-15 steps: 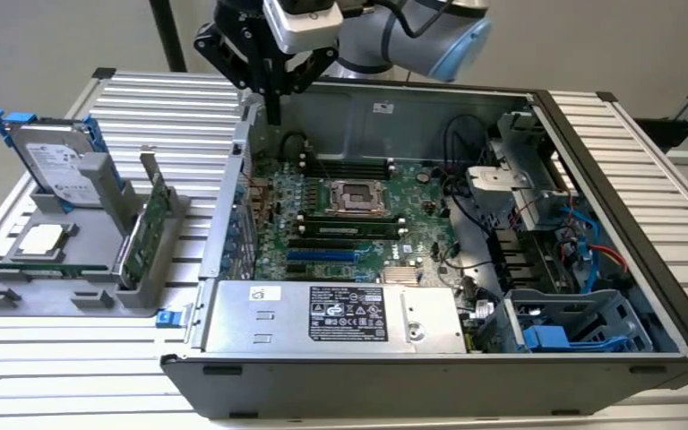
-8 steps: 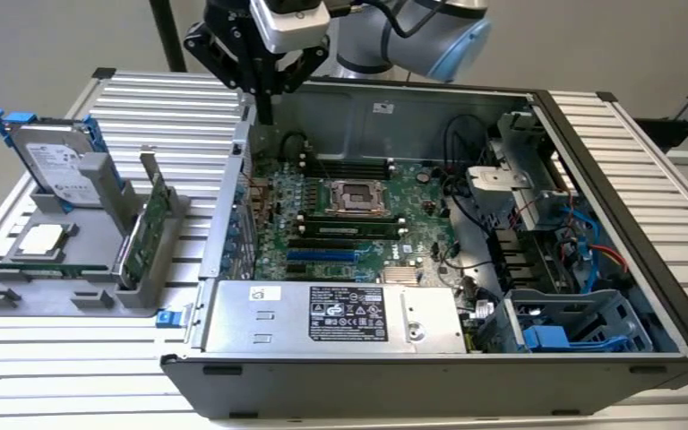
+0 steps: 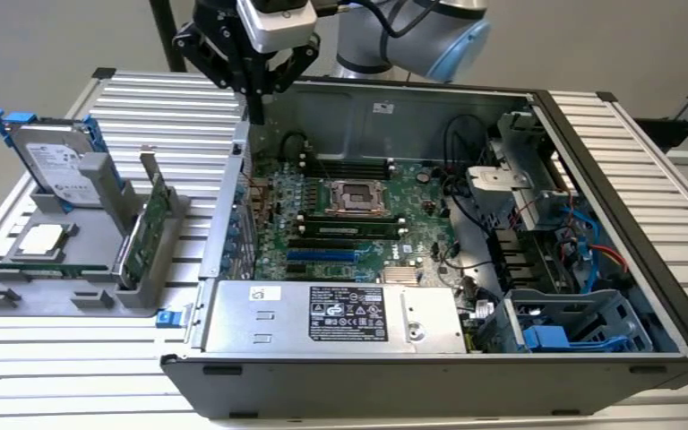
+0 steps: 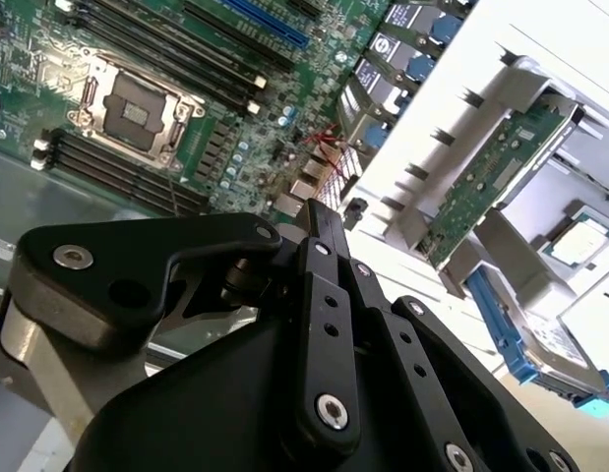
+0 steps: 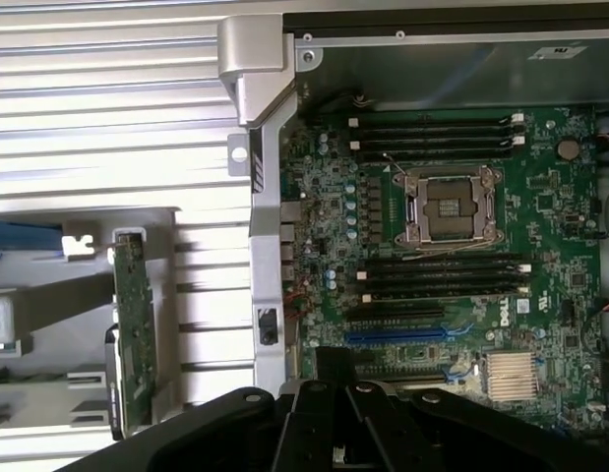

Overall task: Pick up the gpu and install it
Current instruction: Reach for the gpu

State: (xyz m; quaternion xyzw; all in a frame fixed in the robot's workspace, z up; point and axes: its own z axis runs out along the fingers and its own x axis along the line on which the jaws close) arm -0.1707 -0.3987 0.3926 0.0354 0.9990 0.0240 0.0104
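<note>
The claw (image 3: pixel 254 112), fingers together and empty, hangs near the side wall of the open case (image 3: pixel 440 385), towards the exterior view's left, above the motherboard (image 3: pixel 416 193). The gpu (image 3: pixel 141 235) stands on edge in a grey holder (image 3: pixel 33 300) on the tabletop (image 3: pixel 141 98), at the exterior view's left of the case.

Matt black gripper (image 3: pixel 254 107), ribbed metal table (image 3: pixel 141 94)

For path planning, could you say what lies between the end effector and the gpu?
In the exterior view, the case's side wall and bare ribbed tabletop separate the end effector from the gpu.
</note>
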